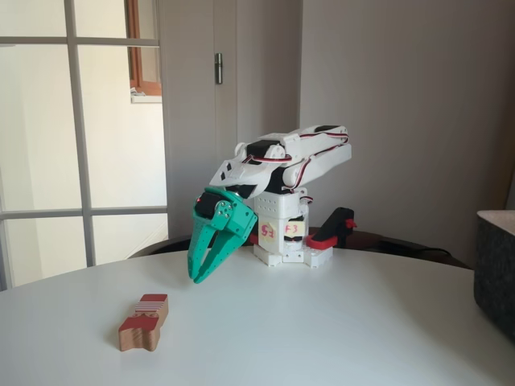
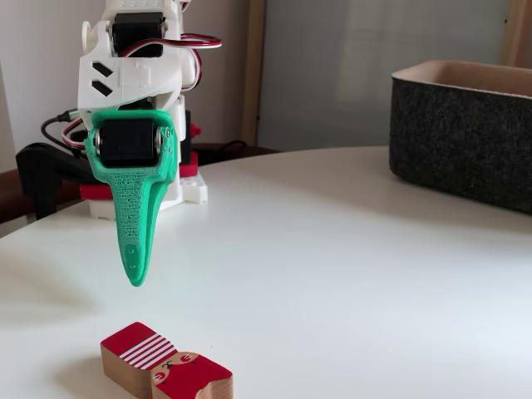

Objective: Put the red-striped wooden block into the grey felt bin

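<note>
The red-striped wooden block [image 1: 145,320] lies on the white table near its front left, with a striped face at one end and a red face at the other. It also lies at the bottom of a fixed view [image 2: 165,370]. My green gripper [image 1: 197,277] hangs tip-down just above the table, behind the block and apart from it. Its fingers meet at the tip with nothing between them, and from the side the gripper [image 2: 135,278] tapers to one point. The grey felt bin [image 2: 465,141] stands far off at the table's other side, at the right edge in a fixed view [image 1: 496,273].
The arm's white base [image 1: 282,237] is held by a red and black clamp [image 1: 330,229] at the far edge of the round table [image 1: 322,338]. A window and a door stand behind it. Bare tabletop lies between the block and the bin.
</note>
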Tool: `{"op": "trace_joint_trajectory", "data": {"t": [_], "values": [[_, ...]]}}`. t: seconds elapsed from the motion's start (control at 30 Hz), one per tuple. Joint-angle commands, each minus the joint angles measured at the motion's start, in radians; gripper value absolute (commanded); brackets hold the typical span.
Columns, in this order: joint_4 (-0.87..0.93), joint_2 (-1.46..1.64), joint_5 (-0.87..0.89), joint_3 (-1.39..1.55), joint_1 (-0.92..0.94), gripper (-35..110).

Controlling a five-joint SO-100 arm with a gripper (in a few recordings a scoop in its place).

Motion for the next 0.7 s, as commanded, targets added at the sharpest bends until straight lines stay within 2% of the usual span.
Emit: {"op": "trace_joint_trajectory", "data": {"t": [0.0,0.67], "values": [[-0.005,0.02,0.011,0.02,0.003,0],[-0.005,0.02,-0.008,0.02,0.011,0]]}}
